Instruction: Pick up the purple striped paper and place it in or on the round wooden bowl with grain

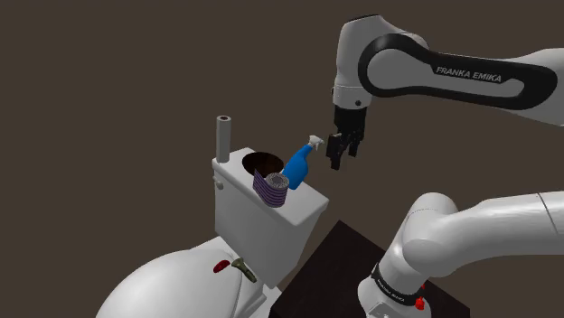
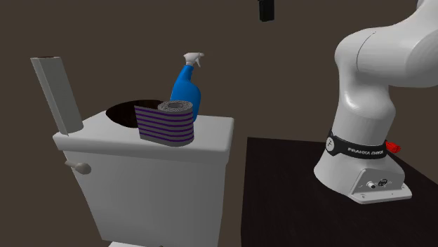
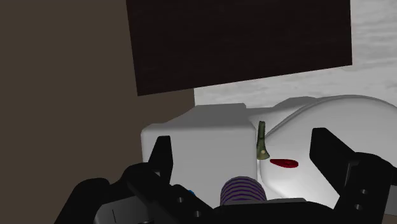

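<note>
The purple striped paper roll [image 1: 270,187] [image 2: 166,123] stands on the white toilet tank lid [image 1: 303,206] [image 2: 214,130], at its front edge. Right behind it sits the round dark brown bowl [image 1: 260,164] [image 2: 126,112], partly hidden by the roll. My black gripper [image 1: 343,161] [image 2: 266,10] hangs in the air well above the tank, off to the shoulder view's right of the roll. In the wrist view the gripper [image 3: 241,137] is open with nothing between its fingers, and the roll [image 3: 242,191] peeks out low between them.
A blue spray bottle [image 1: 298,163] [image 2: 186,88] stands beside the roll and bowl, nearest the gripper. A grey tube [image 1: 222,137] rises at the tank's far end. A small red item [image 1: 220,266] and a greenish one [image 1: 242,267] lie on the toilet seat lid. The dark stand top [image 2: 316,210] adjoins the tank.
</note>
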